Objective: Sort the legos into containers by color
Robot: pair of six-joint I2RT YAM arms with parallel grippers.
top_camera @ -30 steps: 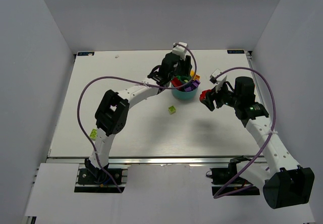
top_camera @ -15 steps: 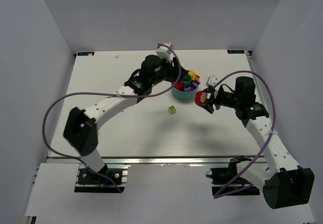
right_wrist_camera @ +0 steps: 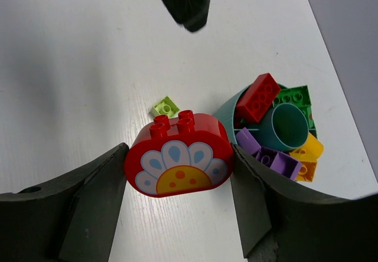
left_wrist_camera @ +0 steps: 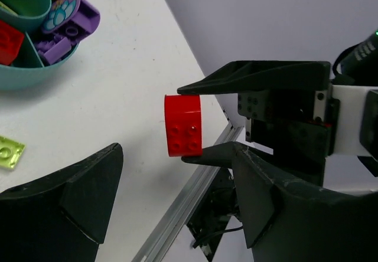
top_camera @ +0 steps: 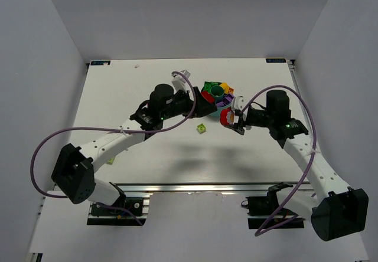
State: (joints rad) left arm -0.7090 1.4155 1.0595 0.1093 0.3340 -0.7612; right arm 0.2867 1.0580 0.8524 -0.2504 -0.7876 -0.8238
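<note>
Left gripper backs off the bowl, jaws apart and empty; right gripper, clamping the red flower brick, should release squarely above the stored red brick

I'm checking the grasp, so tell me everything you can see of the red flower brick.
The red brick looks like glossy plastic, with rounded ends and four studs on one side. Its printed face shows white-and-blue petals around a dotted yellow centre and is turned toward the wrist camera. The right gripper clamps it by its two ends. It is held beside the bowl, not in it.
</note>
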